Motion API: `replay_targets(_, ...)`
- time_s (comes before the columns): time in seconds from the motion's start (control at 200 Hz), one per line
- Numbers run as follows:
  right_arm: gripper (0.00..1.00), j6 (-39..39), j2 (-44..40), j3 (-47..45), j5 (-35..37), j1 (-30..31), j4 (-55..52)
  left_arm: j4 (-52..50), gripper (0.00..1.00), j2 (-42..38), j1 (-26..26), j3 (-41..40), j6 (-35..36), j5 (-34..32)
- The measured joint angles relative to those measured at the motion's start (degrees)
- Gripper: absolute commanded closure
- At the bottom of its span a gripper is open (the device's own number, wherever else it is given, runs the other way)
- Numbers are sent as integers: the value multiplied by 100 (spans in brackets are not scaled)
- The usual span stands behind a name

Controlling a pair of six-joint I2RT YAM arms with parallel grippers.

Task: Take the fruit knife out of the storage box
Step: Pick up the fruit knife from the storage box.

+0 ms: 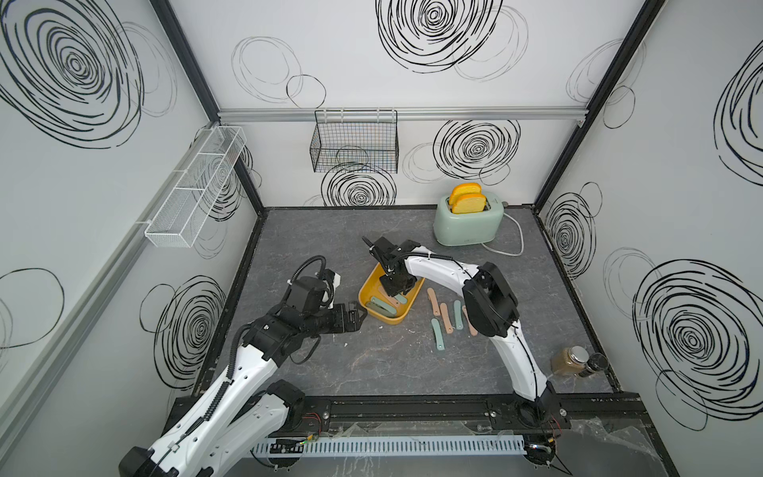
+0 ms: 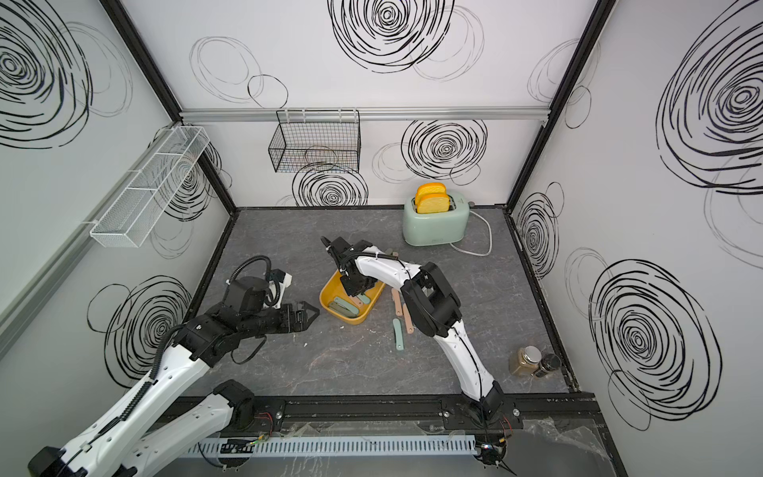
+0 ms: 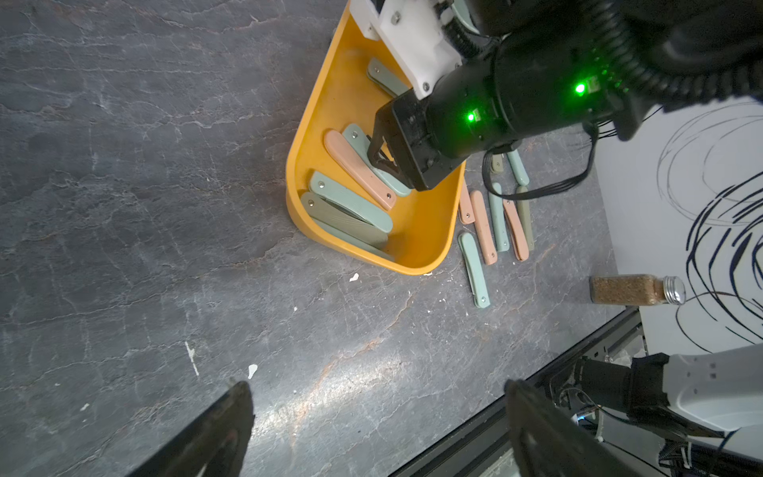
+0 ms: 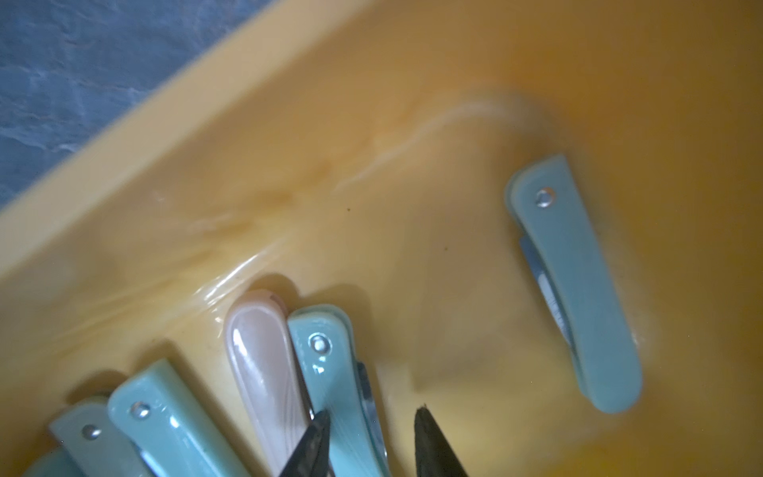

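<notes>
The mustard-yellow storage box (image 1: 363,295) (image 2: 324,297) (image 3: 305,136) sits mid-table with several folded fruit knives inside. My right gripper (image 1: 396,289) (image 2: 357,291) (image 4: 373,413) reaches down into it, jaws partly open. They straddle a teal fruit knife (image 4: 330,371) that lies beside a pink one (image 4: 260,351). One fingertip is at the teal knife's edge, and a gap shows on the other side. Another teal knife (image 4: 578,289) lies apart on the box floor. My left gripper (image 1: 361,316) (image 2: 313,312) (image 3: 377,386) hovers wide open and empty, just left of the box.
Several pink and teal knives (image 1: 444,318) (image 3: 475,268) lie on the table right of the box. A mint toaster (image 1: 468,225) stands at the back. Two spice jars (image 1: 572,361) lie at the front right. A black wire basket (image 1: 355,144) and a white mesh rack (image 1: 194,190) hang on the walls.
</notes>
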Motion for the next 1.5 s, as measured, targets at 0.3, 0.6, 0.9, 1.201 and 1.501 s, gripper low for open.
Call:
replay_targets(0.3, 64, -37, 138, 13, -98, 37, 63, 4, 2, 48, 44, -48, 15, 116)
replay_targets(0.6, 80, -79, 179, 92, -157, 26, 50, 4, 2, 52, 59, -50, 17, 160)
replay_targets(0.9, 79, -74, 341, 623, -227, -118, -247, 7, 2, 157, 63, -44, 17, 162)
replay_targets(1.201, 80, 17, 328, 1296, -363, -354, -457, 179, 2, 542, 63, 168, -4, 179)
replay_targets(1.501, 80, 162, -50, 964, -560, -584, -527, 538, 2, 761, -155, 254, -118, 177)
